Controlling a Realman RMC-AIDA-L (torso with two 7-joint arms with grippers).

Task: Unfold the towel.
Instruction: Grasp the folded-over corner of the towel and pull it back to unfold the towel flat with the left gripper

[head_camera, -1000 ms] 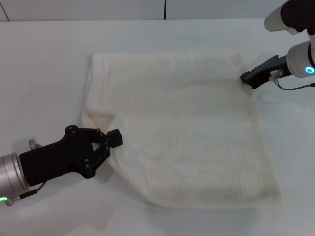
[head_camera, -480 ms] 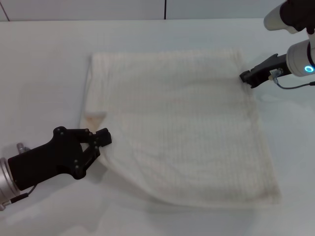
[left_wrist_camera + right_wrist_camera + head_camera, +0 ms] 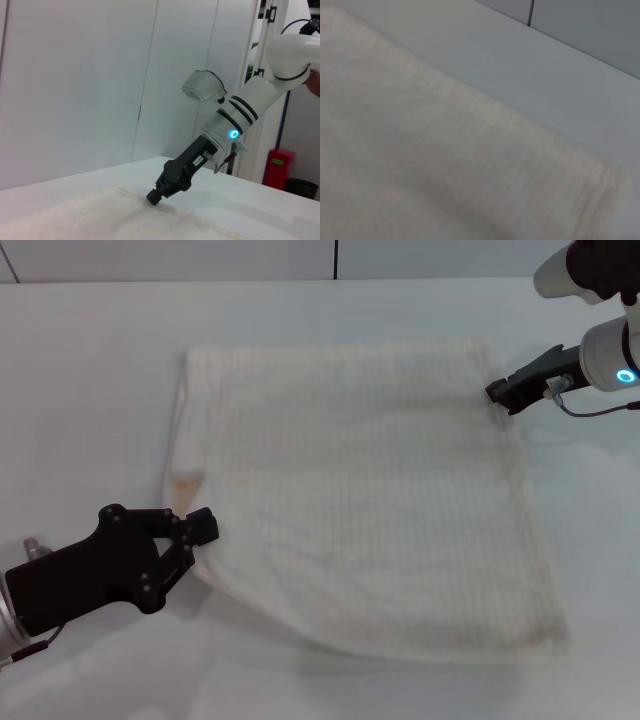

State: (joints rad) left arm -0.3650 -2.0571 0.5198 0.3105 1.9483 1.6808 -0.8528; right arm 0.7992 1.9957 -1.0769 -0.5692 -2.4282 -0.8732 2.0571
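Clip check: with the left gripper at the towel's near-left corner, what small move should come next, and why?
Probably keep drawing the left gripper outward to the robot's left. It sits at the towel's near-left corner, where the cloth looks bunched and folded along the left edge. The right gripper presses the far-right corner, which likely anchors the towel so the pull can flatten that edge.

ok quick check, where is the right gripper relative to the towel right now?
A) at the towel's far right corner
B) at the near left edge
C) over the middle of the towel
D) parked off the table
A. In the head view the right gripper has its tip down at the far right corner of the towel, while the left gripper is the one at the near left edge.
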